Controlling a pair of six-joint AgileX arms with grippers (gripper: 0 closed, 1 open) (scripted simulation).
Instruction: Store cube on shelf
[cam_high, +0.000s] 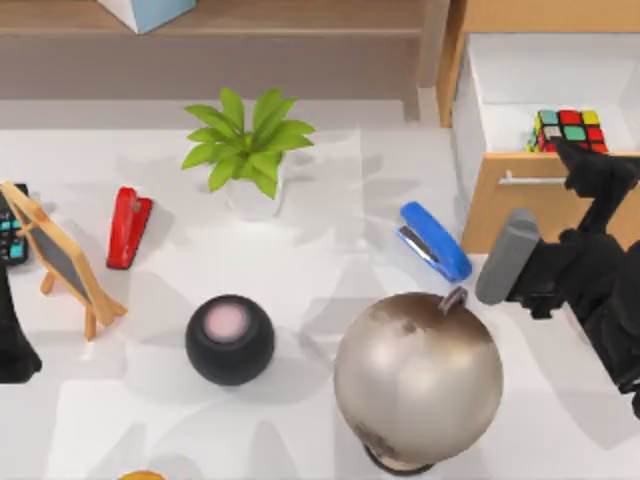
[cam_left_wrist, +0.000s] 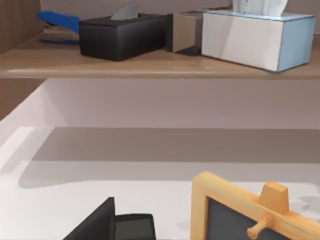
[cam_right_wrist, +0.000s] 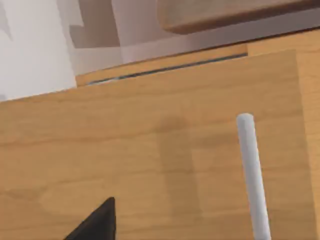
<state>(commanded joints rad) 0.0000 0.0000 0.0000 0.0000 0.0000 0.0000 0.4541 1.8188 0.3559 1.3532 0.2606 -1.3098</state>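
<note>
cube (cam_high: 570, 131) sits in the open drawer (cam_high: 520, 90) at the table's right, and the right end effector (cam_high: 585, 170), finger spread not discernible, should be lowered squarely over it before closing.

White table (cam_high: 330, 200) carries a potted plant (cam_high: 250, 150), red stapler (cam_high: 128, 226), small chalkboard (cam_high: 62, 262), black speaker (cam_high: 229, 339), blue stapler (cam_high: 435, 241) and globe (cam_high: 418, 378). On the shelf (cam_left_wrist: 160, 65) sit a black tissue box (cam_left_wrist: 120, 36), a brown box (cam_left_wrist: 187, 31) and a blue-white tissue box (cam_left_wrist: 257, 37).
</note>
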